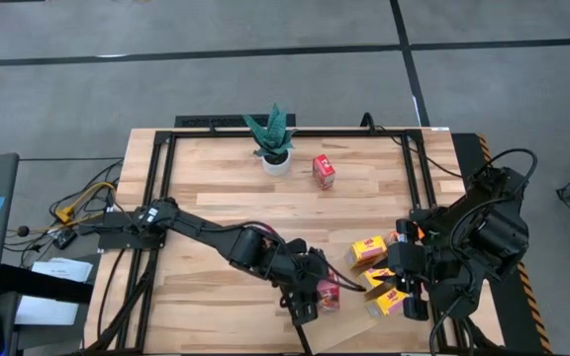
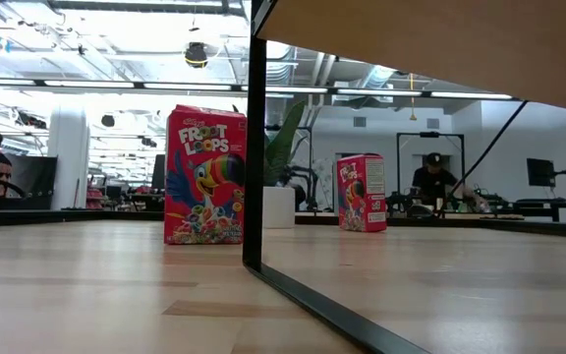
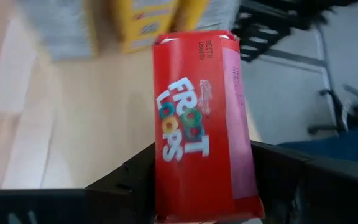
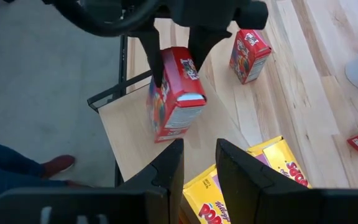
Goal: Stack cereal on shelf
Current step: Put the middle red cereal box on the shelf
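"FROOT LOOPS" stands on the front of the red cereal box (image 2: 205, 175); "FROOT LOOPS" and "BEST IF USED BY" on the gripped red box (image 3: 201, 118); "Kellogg's" on a yellow box (image 4: 229, 199)

My left gripper (image 1: 317, 297) hides most of the red box (image 1: 329, 294) from above; in my left wrist view the box's (image 3: 201, 124) lower end is cut off and the yellow boxes (image 3: 148, 22) behind are blurred. The shelf (image 2: 430, 44) runs out of the low view, and the fine print on the far red box (image 2: 362, 193) is too small to read
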Available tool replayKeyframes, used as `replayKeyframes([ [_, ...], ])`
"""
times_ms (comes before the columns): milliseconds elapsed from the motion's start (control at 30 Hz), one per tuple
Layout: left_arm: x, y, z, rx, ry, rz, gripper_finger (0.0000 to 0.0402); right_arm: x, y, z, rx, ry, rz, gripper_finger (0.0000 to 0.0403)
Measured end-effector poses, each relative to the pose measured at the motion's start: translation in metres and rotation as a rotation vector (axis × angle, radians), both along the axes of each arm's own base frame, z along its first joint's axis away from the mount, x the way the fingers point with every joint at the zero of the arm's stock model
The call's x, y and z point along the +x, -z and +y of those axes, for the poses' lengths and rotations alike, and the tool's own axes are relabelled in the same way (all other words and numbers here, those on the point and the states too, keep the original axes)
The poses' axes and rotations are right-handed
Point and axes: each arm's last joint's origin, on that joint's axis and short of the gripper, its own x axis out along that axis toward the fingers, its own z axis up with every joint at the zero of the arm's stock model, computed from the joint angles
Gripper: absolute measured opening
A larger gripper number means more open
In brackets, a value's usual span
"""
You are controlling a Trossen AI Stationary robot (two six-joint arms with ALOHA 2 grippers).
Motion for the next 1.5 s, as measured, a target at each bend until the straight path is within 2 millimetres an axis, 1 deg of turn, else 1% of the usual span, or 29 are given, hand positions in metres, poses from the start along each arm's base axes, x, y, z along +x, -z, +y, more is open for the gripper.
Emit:
replayKeyframes([
  [100, 0.003, -0.003, -0.001, 0.000, 0.063, -0.048, 0.0194, 0.000, 0.000, 0.000, 0.000, 0.000, 0.000, 0.0118],
  [233, 0.007, -0.008, -0.003, 0.017, 0.117, -0.123, 0.0231, 0.000, 0.000, 0.000, -0.003, 0.000, 0.003, 0.0118],
  [367, 0.007, -0.008, -0.004, 0.006, 0.126, -0.127, 0.0273, 0.000, 0.000, 0.000, -0.003, 0.000, 0.002, 0.0118],
  [500, 0.007, -0.008, -0.004, -0.010, 0.110, -0.120, 0.0300, 0.000, 0.000, 0.000, -0.011, -0.009, 0.002, 0.0118],
  [667, 0.008, -0.009, -0.004, -0.023, 0.110, -0.133, 0.0312, 0.000, 0.000, 0.000, -0.011, -0.009, 0.002, 0.0118],
  [800, 0.007, -0.016, -0.004, -0.067, 0.127, -0.155, 0.0314, 0.000, 0.000, 0.000, -0.011, -0.009, 0.001, 0.0118],
  [933, 0.002, -0.022, -0.005, -0.095, 0.135, -0.151, 0.0314, 0.000, 0.000, 0.000, -0.011, -0.009, 0.001, 0.0118],
  [1067, -0.014, -0.035, 0.000, -0.071, 0.122, -0.128, 0.0313, 0.000, 0.000, 0.000, -0.010, -0.009, 0.000, 0.0118],
  [1167, -0.037, -0.051, 0.006, -0.010, 0.083, -0.097, 0.0310, 0.000, 0.000, 0.000, -0.010, -0.009, -0.001, 0.0118],
  [1233, -0.055, -0.059, 0.008, 0.062, 0.040, -0.076, 0.0306, 0.000, 0.000, 0.000, -0.009, -0.009, -0.001, 0.0118],
  [1300, -0.069, -0.062, 0.007, 0.134, 0.024, -0.033, 0.0302, 0.000, 0.000, 0.000, -0.009, -0.009, -0.001, 0.0118],
  [1367, -0.078, -0.060, 0.004, 0.174, 0.020, 0.012, 0.0295, 0.000, 0.000, 0.000, -0.009, -0.009, -0.002, 0.0118],
  [1433, -0.082, -0.057, 0.000, 0.186, 0.029, 0.035, 0.0283, 0.000, 0.000, 0.000, -0.010, -0.010, -0.002, 0.0118],
  [1500, -0.081, -0.052, -0.005, 0.234, 0.031, 0.025, 0.0261, 0.000, 0.000, 0.000, -0.011, -0.010, -0.002, 0.0118],
])
